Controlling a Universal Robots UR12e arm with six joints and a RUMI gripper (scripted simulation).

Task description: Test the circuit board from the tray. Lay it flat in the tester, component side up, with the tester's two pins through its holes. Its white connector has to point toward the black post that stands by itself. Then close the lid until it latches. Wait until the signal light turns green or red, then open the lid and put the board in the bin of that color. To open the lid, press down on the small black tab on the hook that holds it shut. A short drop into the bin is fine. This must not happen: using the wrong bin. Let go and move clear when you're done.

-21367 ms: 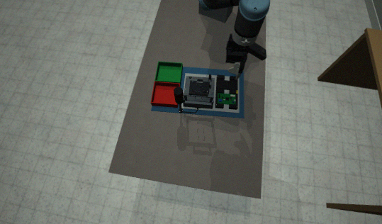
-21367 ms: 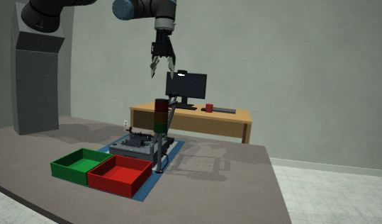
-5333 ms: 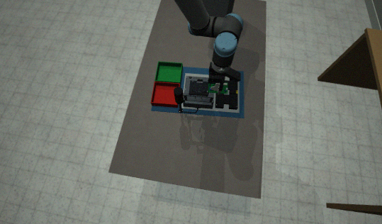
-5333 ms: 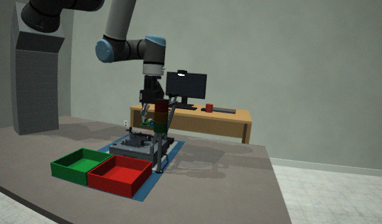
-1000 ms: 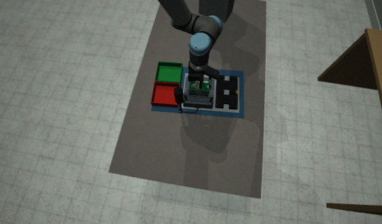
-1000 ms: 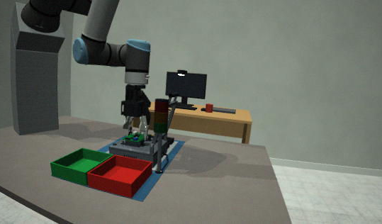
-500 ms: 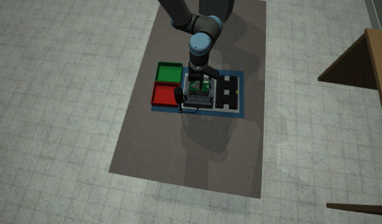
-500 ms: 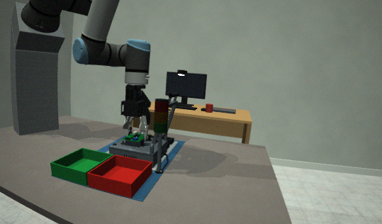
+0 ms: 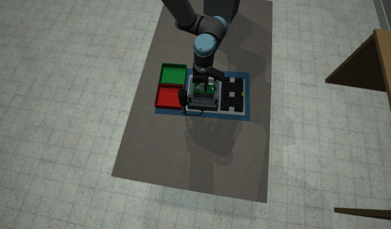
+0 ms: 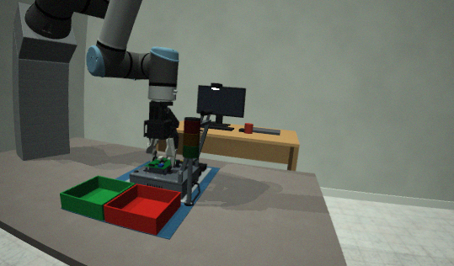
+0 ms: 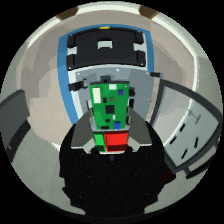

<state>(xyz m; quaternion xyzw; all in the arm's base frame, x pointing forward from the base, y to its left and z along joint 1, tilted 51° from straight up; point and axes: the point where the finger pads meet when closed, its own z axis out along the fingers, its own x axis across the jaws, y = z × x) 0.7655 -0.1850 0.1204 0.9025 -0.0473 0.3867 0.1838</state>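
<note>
The green circuit board (image 9: pixel 207 89) (image 10: pixel 160 163) (image 11: pixel 110 102) is component side up, just over or on the tester (image 10: pixel 152 181) (image 11: pixel 142 90); whether the pins are in its holes is hidden. Its white connector (image 11: pixel 96 95) is at the end near the tray, on the left in the wrist view. My gripper (image 10: pixel 162 157) (image 11: pixel 109 107) points down, shut on the board's two long edges. The tester's lid (image 9: pixel 203 105) (image 10: pixel 205 136) (image 11: pixel 186 127) stands open. The signal light (image 9: pixel 183 97) (image 10: pixel 191 136) shows no bright colour. I cannot make out the lone black post for certain.
The black tray (image 9: pixel 228 87) (image 11: pixel 90 55) lies beside the tester, with no board visible in it. The green bin (image 9: pixel 173 73) (image 10: pixel 96 194) and red bin (image 9: pixel 170 96) (image 10: pixel 142 206) stand on the opposite side. The light's pole rises near the red bin and the lid.
</note>
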